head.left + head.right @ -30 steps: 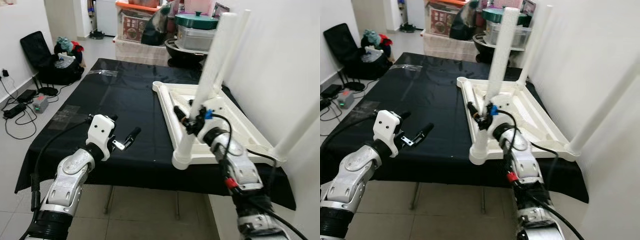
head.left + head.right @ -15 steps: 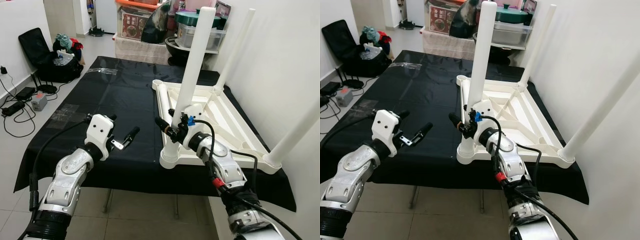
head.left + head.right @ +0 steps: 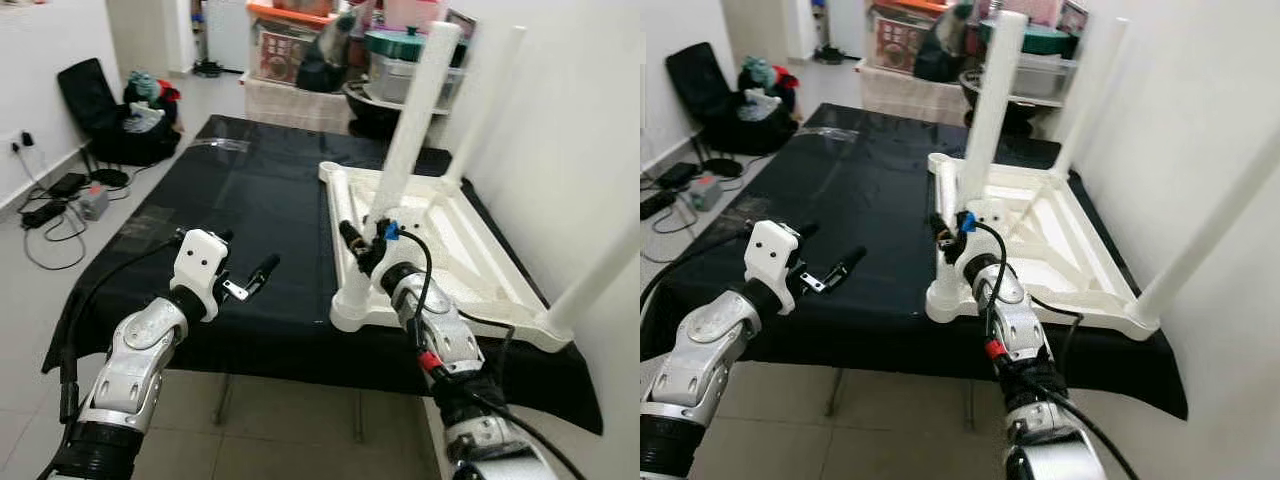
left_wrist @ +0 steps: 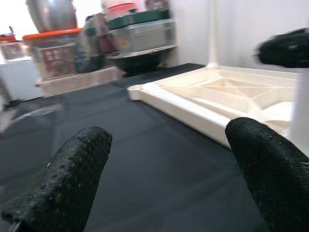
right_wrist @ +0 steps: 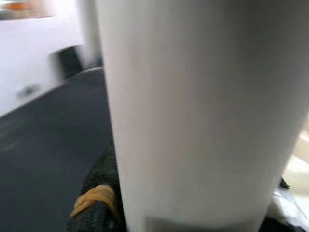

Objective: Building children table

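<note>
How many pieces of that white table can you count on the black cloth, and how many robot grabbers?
White legs standing up: 3
Upside-down white tabletop: 1
Left gripper: 1
Right gripper: 1
Total: 6

The right gripper point(image 3: 358, 243), gripping the near white leg point(image 3: 405, 160), has kept it at about the same tilt.

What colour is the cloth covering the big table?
Black; the cloth shows best in the left eye view.
</note>
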Available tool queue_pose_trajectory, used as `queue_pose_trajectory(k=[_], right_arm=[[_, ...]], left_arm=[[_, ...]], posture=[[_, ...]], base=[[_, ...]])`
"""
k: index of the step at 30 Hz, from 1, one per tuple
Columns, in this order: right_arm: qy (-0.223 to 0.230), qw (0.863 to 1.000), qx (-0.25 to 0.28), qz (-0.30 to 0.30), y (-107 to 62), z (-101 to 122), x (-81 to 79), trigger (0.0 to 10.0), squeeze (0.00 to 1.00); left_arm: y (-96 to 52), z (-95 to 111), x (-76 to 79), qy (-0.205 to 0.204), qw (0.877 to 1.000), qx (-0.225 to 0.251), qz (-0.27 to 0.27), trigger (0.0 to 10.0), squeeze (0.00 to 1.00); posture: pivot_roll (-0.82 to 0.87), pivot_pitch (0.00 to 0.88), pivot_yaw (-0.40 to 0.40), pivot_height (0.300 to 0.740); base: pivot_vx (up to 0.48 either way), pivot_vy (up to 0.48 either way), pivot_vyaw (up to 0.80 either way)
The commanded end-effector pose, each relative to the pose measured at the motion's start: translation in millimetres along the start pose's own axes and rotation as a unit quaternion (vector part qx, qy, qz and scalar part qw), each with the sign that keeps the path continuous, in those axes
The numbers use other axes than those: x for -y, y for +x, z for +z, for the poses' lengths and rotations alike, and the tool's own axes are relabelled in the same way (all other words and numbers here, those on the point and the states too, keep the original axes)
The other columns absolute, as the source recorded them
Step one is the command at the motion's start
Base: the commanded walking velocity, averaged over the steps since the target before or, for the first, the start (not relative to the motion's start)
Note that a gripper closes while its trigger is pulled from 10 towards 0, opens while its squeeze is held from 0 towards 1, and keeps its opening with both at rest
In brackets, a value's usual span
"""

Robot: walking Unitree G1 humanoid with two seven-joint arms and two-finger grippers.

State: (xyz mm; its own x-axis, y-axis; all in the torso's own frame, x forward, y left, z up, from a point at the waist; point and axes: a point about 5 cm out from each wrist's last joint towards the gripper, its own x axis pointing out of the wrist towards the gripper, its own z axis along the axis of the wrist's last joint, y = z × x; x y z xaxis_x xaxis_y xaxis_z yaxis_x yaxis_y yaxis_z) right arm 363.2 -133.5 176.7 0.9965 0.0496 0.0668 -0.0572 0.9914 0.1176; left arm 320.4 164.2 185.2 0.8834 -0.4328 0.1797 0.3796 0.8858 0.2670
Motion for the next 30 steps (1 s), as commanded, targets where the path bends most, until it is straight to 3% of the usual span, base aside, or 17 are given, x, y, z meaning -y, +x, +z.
queue_pose_trajectory(k=[1,4,5,6,8,12,13,15,16,19,20,23,24,26,27,29,30], right_arm=[[0.021,0.985,-0.051,-0.165,-20.2,-25,46.3,0.0,0.0],[0.018,0.973,-0.055,-0.224,-29.5,-29,59.1,0.0,0.0],[0.012,0.963,-0.058,-0.264,-33.8,-30,67.6,0.0,0.0],[0.012,0.963,-0.058,-0.264,-33.8,-30,67.6,0.0,0.0],[0.008,0.931,-0.055,-0.361,-43.8,-25,83.8,0.0,0.0],[0.009,0.924,-0.051,-0.379,-46.4,-21,83.5,0.0,0.0],[0.003,0.936,-0.058,-0.347,-41.9,-20,70.3,3.5,0.0],[-0.001,0.944,-0.064,-0.324,-39.1,-21,64.4,3.5,0.0],[0.0,0.951,-0.068,-0.303,-36.1,-22,59.7,10.0,0.0],[0.0,0.956,-0.052,-0.288,-35.7,-18,56.0,10.0,0.0],[-0.001,0.957,-0.04,-0.287,-36.4,-14,55.4,10.0,0.15],[-0.002,0.957,-0.031,-0.288,-37.2,-11,55.1,10.0,0.15],[0.002,0.959,-0.004,-0.284,-35.9,-1,57.1,10.0,0.96],[0.005,0.958,0.012,-0.285,-35.3,6,58.0,10.0,0.96],[0.004,0.964,0.044,-0.263,-32.7,16,58.3,10.0,0.0],[0.006,0.98,0.087,-0.177,-25.4,33,55.0,10.0,0.0],[0.006,0.98,0.087,-0.177,-25.4,33,55.0,10.0,0.0]], left_arm=[[3.1,-3,8.7,-0.002,1.0,-0.008,-0.008,10.0,0.0],[3.6,-3,9.4,-0.001,1.0,-0.009,-0.006,10.0,0.0],[3.9,-4,8.7,-0.001,1.0,-0.011,-0.003,10.0,0.0],[3.9,-4,8.7,-0.001,1.0,-0.011,-0.003,10.0,0.0],[3.7,-4,7.0,0.003,1.0,-0.015,0.005,10.0,0.0],[2.9,-6,6.9,0.004,1.0,-0.017,0.007,10.0,0.0],[2.4,-8,9.6,0.002,1.0,-0.019,0.007,10.0,0.0],[2.3,-8,11.1,0.001,1.0,-0.019,0.006,10.0,0.0],[2.5,-8,12.0,0.0,1.0,-0.019,0.006,10.0,0.0],[2.7,-7,12.4,0.0,1.0,-0.017,0.006,10.0,0.0],[2.4,-7,10.8,0.0,1.0,-0.017,0.007,10.0,0.0],[2.2,-7,9.6,0.0,1.0,-0.017,0.009,10.0,0.0],[1.9,-7,7.9,0.0,1.0,-0.018,0.009,10.0,0.0],[1.7,-7,6.8,0.001,1.0,-0.018,0.009,10.0,0.0],[1.9,-7,6.1,0.002,1.0,-0.018,0.01,10.0,0.0],[3.6,-7,6.6,0.0,1.0,-0.017,0.009,10.0,0.0],[3.6,-7,6.6,0.0,1.0,-0.017,0.009,10.0,0.0]], posture=[[0.13,0.0,-0.142,0.74],[0.13,0.0,-0.143,0.74],[0.13,0.0,-0.144,0.74],[0.13,0.0,-0.144,0.74],[0.12,0.0,-0.147,0.74],[0.12,0.0,-0.145,0.74],[0.11,0.0,-0.147,0.74],[0.11,0.0,-0.147,0.74],[0.11,0.0,-0.147,0.74],[0.12,0.0,-0.149,0.74],[0.12,0.0,-0.147,0.74],[0.12,0.0,-0.147,0.74],[0.11,0.0,-0.143,0.74],[0.11,0.0,-0.142,0.74],[0.1,0.0,-0.138,0.74],[0.1,0.0,-0.137,0.74],[0.1,0.0,-0.137,0.74]], base=[[0.0,0.0,0.0],[0.0,0.0,0.0],[0.0,0.0,0.0],[0.0,0.0,0.0],[0.0,0.0,0.0],[0.0,0.0,0.0],[0.0,0.0,0.0],[0.0,0.0,0.0],[0.0,0.0,0.0],[0.0,0.0,0.0],[0.0,0.0,0.0],[0.0,0.0,0.0],[0.0,0.0,0.0],[0.0,0.0,0.0],[0.0,0.0,0.0],[0.0,0.0,0.0],[0.0,0.0,0.0]])
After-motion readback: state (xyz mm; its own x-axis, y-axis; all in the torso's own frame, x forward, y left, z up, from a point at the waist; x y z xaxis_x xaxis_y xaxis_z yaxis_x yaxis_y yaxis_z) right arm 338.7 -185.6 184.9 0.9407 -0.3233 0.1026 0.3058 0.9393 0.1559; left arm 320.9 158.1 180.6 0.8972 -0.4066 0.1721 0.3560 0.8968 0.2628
